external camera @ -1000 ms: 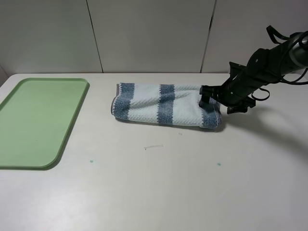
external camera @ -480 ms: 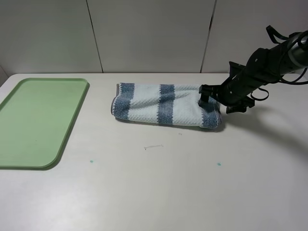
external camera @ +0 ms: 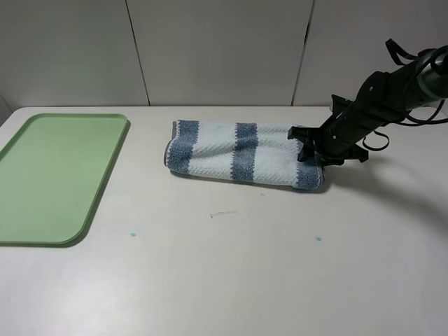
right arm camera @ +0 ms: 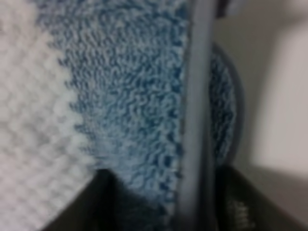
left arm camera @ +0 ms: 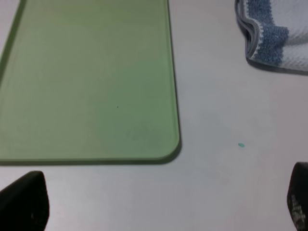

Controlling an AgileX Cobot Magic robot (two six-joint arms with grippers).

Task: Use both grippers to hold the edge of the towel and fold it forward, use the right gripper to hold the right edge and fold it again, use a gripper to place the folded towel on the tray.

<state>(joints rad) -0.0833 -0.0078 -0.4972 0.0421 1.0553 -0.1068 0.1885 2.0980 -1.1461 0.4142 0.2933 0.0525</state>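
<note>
towel [external camera: 241,155] folded, upper centre of frame on counter [external camera: 231,266], well apart from tray [external camera: 56,175] at left | long axis left-right, right end slightly lower | we judge it soft, light, limp; pinch both layers at the grey-edged right end | right end effector [external camera: 306,145] at that end, clamped or not we cannot tell | left end effector [left arm camera: 161,207] spread wide, near tray corner

Nubbly waffle-weave cloth towel [external camera: 241,155]; smooth matt plastic tray [external camera: 52,175].

The right gripper [external camera: 309,149] has its tips buried in the towel [external camera: 231,152]. Up close the towel looks fuzzy. The tray [external camera: 49,175], at the table's [external camera: 245,280] left edge, is cut off. The left gripper [left arm camera: 159,211] shows only two dark fingertips [left arm camera: 24,204].
</note>
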